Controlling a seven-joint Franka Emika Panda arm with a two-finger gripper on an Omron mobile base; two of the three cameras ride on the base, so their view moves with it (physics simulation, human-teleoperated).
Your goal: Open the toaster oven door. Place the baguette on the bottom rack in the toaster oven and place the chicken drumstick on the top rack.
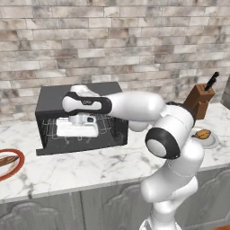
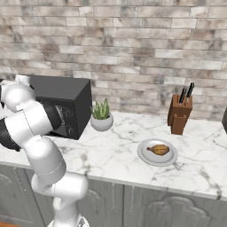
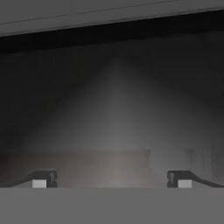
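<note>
Left base view: toaster oven (image 1: 81,117) on worktop (image 1: 90,168), door only partly down, gripper (image 3: 112,178) inside, spread wide, empty. Baguette (image 1: 8,160) on red-rimmed plate (image 1: 18,168) at left: light, stiff, crusty; best pinched mid-length. Chicken drumstick (image 2: 158,149) on grey plate (image 2: 146,158): probably greasy, best taken at thick end.

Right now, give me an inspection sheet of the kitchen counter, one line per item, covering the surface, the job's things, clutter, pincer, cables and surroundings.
Surface: white marble counter, over grey cabinets.
Toaster oven: black, front partly open, wire racks visible inside.
Baguette: on a red-rimmed plate at the counter's left edge.
Drumstick: on a grey plate, right of the oven.
Clutter: potted plant beside the oven; knife block near the wall.
Pincer: open, empty, at the oven mouth.
Cables: nothing seen.
Surroundings: brick wall behind.
</note>
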